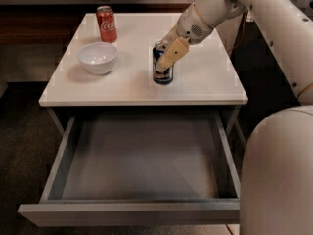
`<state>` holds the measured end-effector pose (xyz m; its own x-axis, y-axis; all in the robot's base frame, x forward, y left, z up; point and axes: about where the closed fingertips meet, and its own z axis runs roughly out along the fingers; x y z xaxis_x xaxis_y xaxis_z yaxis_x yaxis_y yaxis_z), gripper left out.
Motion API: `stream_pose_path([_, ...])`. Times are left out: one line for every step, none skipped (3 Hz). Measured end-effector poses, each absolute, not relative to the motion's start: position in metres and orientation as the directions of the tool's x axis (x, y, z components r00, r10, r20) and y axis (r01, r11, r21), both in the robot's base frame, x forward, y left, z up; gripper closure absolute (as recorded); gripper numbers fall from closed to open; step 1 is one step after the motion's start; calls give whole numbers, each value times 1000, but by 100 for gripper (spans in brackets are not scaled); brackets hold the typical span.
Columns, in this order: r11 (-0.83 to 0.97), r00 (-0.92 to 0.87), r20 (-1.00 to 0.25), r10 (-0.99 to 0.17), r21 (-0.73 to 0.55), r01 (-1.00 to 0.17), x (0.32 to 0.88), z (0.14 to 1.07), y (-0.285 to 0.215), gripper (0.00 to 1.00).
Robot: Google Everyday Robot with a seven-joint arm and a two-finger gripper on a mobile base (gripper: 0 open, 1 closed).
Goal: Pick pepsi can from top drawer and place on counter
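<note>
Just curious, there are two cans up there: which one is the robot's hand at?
The dark pepsi can, with the gripper at it. The red Coca-Cola can stands apart at the far left corner of the counter.

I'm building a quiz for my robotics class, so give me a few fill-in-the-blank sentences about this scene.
1. The pepsi can stands upright on the ____.
2. The gripper is at the pepsi can, to the camera's ____ of the white bowl.
3. The top drawer is pulled ____.
4. The can standing behind the white bowl is coloured ____.

Missing words: counter; right; open; red.
</note>
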<state>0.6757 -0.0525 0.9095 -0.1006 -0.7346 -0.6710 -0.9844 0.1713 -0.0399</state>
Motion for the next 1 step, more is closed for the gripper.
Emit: stream_pose_path([171, -102, -672, -734, -38, -984, 676, 909, -52, 0])
